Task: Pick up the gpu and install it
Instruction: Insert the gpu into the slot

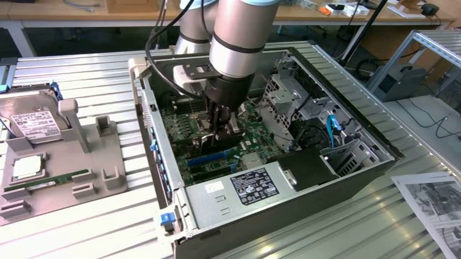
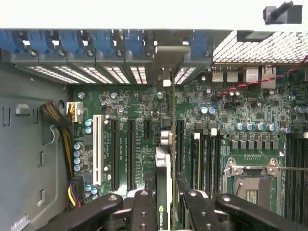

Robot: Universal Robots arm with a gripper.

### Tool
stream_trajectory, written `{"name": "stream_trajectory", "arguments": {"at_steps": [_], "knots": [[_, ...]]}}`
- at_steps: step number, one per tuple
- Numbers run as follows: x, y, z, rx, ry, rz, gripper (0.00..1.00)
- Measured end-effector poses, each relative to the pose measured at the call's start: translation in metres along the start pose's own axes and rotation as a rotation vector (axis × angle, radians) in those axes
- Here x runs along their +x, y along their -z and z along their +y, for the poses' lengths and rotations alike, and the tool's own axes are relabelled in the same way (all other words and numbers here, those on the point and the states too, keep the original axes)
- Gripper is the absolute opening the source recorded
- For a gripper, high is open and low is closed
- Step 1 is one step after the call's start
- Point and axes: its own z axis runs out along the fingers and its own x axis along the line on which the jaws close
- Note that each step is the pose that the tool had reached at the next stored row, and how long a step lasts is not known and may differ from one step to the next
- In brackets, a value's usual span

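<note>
In the wrist view the gpu [image 2: 163, 162] stands edge-on, a thin dark card running over the green motherboard [image 2: 130, 103] between the black expansion slots. Its silver bracket [image 2: 166, 57] sits at the case's rear slot openings. My gripper [image 2: 167, 197] is shut on the gpu, one black finger [image 2: 144, 204] on each side of the card. In the exterior view the gripper [image 1: 222, 128] reaches down into the open computer case [image 1: 155, 140], with the gpu [image 1: 215, 138] low over the board. Whether the card is seated in a slot I cannot tell.
A grey fixture [image 1: 108, 183] on the exterior view's left holds a hard drive [image 1: 29, 127], a memory stick [image 1: 51, 181] and a chip [image 1: 25, 167]. Inside the case are the power supply [image 1: 249, 189], drive cage [image 1: 288, 100], blue rear latches [image 2: 72, 43] and CPU socket [image 2: 250, 180].
</note>
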Motion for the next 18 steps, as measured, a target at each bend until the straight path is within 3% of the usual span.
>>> {"name": "stream_trajectory", "arguments": {"at_steps": [18], "knots": [[0.0,-0.0001,0.0017,-0.0002,0.0,-0.0001,0.27]]}}
